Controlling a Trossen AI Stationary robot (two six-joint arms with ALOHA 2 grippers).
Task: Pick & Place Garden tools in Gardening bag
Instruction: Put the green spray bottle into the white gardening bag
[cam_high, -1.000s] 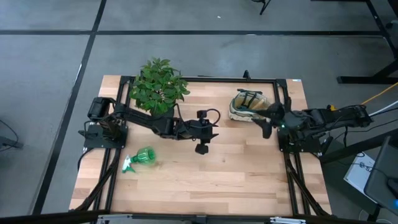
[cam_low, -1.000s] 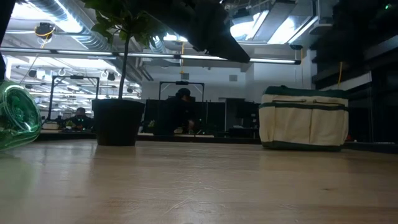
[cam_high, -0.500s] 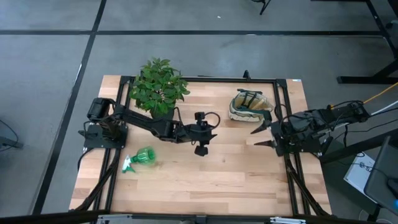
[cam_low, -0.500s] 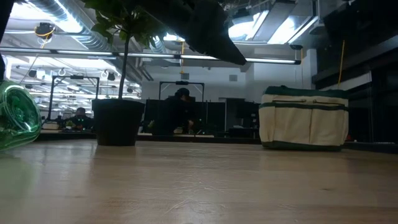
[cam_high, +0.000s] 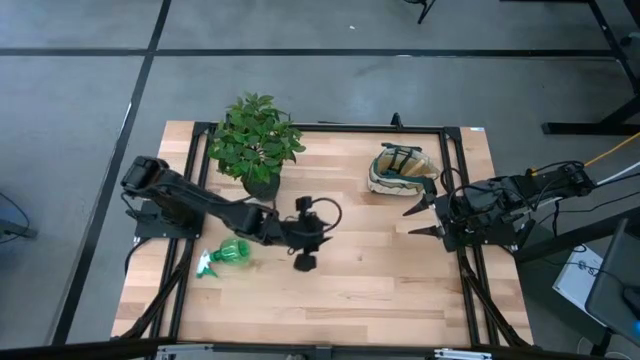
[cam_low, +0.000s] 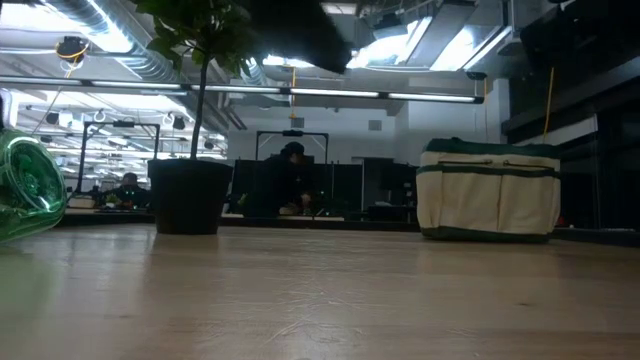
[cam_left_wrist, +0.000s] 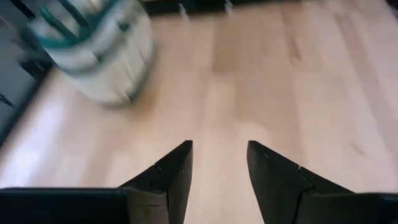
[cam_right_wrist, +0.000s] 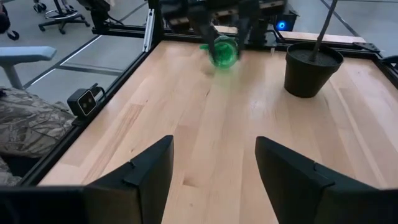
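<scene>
The translucent green spray bottle (cam_high: 228, 254) lies on its side near the table's left edge; it also shows in the low view (cam_low: 26, 190) and the right wrist view (cam_right_wrist: 222, 51). The cream gardening bag (cam_high: 399, 170) with green trim stands upright at the far right (cam_low: 488, 190). My left gripper (cam_high: 304, 262) is open and empty over bare table at mid-table, right of the bottle (cam_left_wrist: 219, 163). My right gripper (cam_high: 418, 218) is open and empty, near side of the bag, at the right edge (cam_right_wrist: 214, 163). No trowel, rake or shears show on the table.
A leafy plant (cam_high: 254, 140) in a black pot (cam_low: 190, 196) stands at the far left-centre. A black frame rail (cam_high: 320, 128) runs around the table's edges. Bare wood (cam_high: 370, 280) lies between the two grippers and along the near side.
My left gripper has drawn back toward the table's left and near edges, closer to the spray bottle. My right gripper has moved from beside the bag toward the near edge and then kept still. Bottle and bag have not moved.
</scene>
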